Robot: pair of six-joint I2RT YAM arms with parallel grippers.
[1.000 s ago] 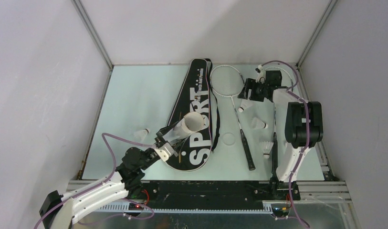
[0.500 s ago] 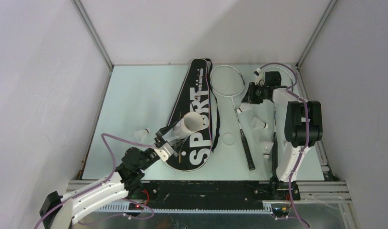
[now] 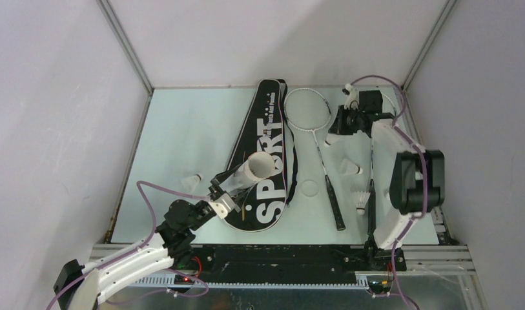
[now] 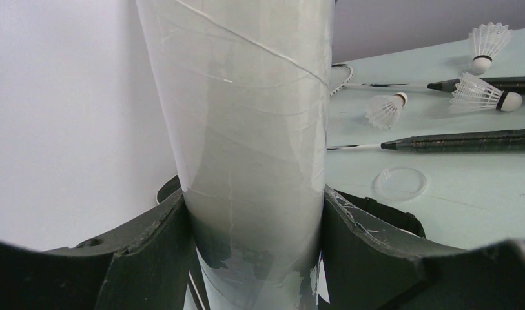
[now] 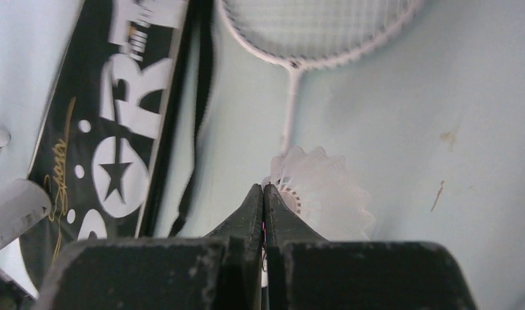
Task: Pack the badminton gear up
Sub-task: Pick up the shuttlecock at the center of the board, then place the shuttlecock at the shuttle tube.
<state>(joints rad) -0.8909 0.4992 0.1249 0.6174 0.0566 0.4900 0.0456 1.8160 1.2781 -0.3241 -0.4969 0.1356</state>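
Note:
My left gripper (image 3: 222,192) is shut on the long white tube (image 3: 256,169), whose open end points up over the black "SPORT" bag (image 3: 263,139). In the left wrist view the tube (image 4: 253,129) fills the gap between both fingers (image 4: 143,258). At the back right, my right gripper (image 3: 338,129) is shut, pinching the feather edge of a shuttlecock (image 3: 334,138). The right wrist view shows that shuttlecock (image 5: 324,187) against the closed tips of my right gripper (image 5: 263,188). One racket (image 3: 308,110) lies beside the bag. A second racket's handle (image 3: 371,206) lies by the right arm.
Four loose shuttlecocks lie on the table: one at the left (image 3: 194,181) and three at the right (image 3: 351,168), (image 3: 361,202). A clear round lid (image 3: 308,188) rests between the bag and the first racket's handle (image 3: 335,205). Walls enclose the table on three sides.
My right gripper has shut from wide open onto the shuttlecock and drawn back slightly, with the shuttlecock shifting along. The right elbow swung rightward. The left arm and tube have not moved.

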